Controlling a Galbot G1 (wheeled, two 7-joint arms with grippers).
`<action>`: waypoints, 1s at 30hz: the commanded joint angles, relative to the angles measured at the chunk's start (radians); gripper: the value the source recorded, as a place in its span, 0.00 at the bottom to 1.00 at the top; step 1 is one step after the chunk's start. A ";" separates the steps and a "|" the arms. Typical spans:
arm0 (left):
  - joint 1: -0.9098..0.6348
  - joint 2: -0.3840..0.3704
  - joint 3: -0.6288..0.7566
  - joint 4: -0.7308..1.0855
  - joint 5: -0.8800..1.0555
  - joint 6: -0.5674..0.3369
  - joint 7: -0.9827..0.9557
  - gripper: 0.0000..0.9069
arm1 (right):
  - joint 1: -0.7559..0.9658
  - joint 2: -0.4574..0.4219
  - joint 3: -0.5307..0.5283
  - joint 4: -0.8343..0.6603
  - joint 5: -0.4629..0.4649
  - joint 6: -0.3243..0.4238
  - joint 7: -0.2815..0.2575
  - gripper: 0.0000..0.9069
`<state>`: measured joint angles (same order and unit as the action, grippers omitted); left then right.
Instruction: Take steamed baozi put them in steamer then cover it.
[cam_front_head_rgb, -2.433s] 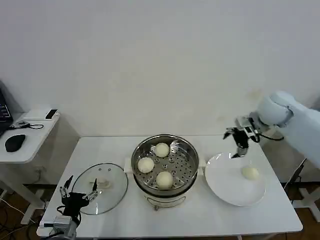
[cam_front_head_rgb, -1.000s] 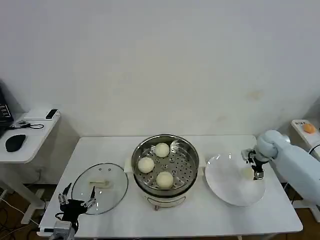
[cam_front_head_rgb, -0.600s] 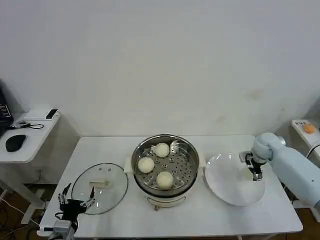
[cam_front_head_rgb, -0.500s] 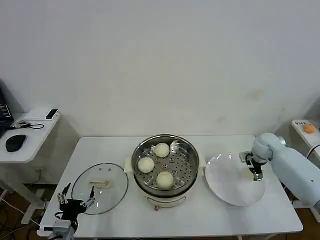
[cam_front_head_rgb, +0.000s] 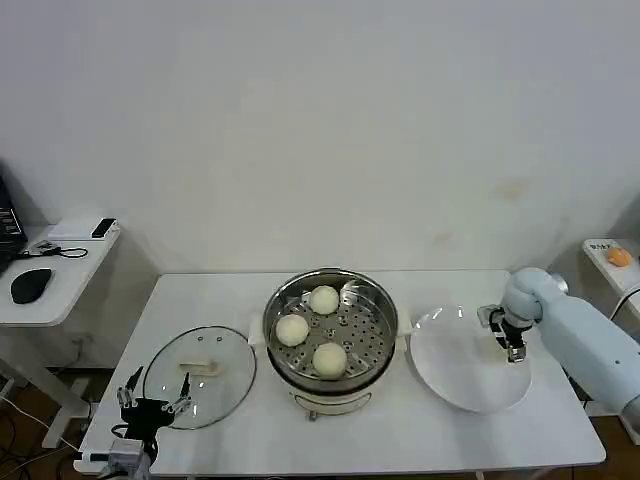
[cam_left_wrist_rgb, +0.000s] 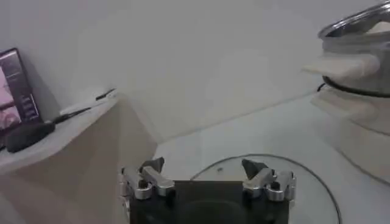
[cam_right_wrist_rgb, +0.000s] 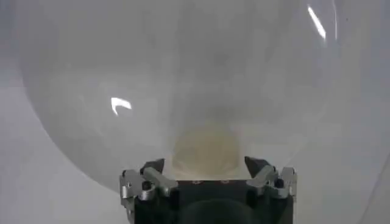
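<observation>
The steamer (cam_front_head_rgb: 274, 312) stands mid-table with three steamed baozi on its perforated tray (cam_front_head_rgb: 323, 299) (cam_front_head_rgb: 291, 329) (cam_front_head_rgb: 330, 359). A fourth baozi (cam_right_wrist_rgb: 206, 149) lies on the white plate (cam_front_head_rgb: 455, 375). My right gripper (cam_front_head_rgb: 511, 346) is low over the plate's right side, open, one finger on each side of that baozi (cam_right_wrist_rgb: 205, 165); the fingers are not touching it. In the head view the gripper hides this bun. The cover (cam_front_head_rgb: 225, 385) lies flat to the left of the steamer. My left gripper (cam_front_head_rgb: 155, 404) hangs open by the cover's front edge, empty (cam_left_wrist_rgb: 204, 170).
A side table (cam_front_head_rgb: 60, 270) with a mouse and small devices stands off the left end. In the left wrist view the steamer (cam_left_wrist_rgb: 359, 55) rises beyond the cover (cam_left_wrist_rgb: 317, 195). Bare tabletop (cam_front_head_rgb: 400, 440) lies in front of the steamer and plate.
My right gripper came down from above the plate's far edge to the baozi on the plate, and now straddles it. In the last half second it barely moved. The left arm sank slightly.
</observation>
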<state>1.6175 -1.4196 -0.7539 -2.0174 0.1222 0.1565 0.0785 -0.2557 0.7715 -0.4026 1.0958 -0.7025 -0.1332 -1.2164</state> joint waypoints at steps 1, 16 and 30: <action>0.002 0.001 0.001 0.002 0.001 0.000 0.000 1.00 | 0.000 0.006 0.002 -0.011 -0.012 0.003 0.002 0.94; -0.001 0.001 0.002 0.001 -0.001 0.001 0.001 1.00 | 0.001 -0.030 0.024 0.050 0.038 -0.009 0.004 0.68; -0.012 0.002 -0.003 -0.018 0.021 -0.003 0.003 1.00 | 0.375 -0.106 -0.186 0.338 0.563 -0.177 -0.003 0.69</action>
<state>1.6079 -1.4181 -0.7547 -2.0286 0.1302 0.1567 0.0813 -0.1409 0.6941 -0.4370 1.2574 -0.5310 -0.1998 -1.2207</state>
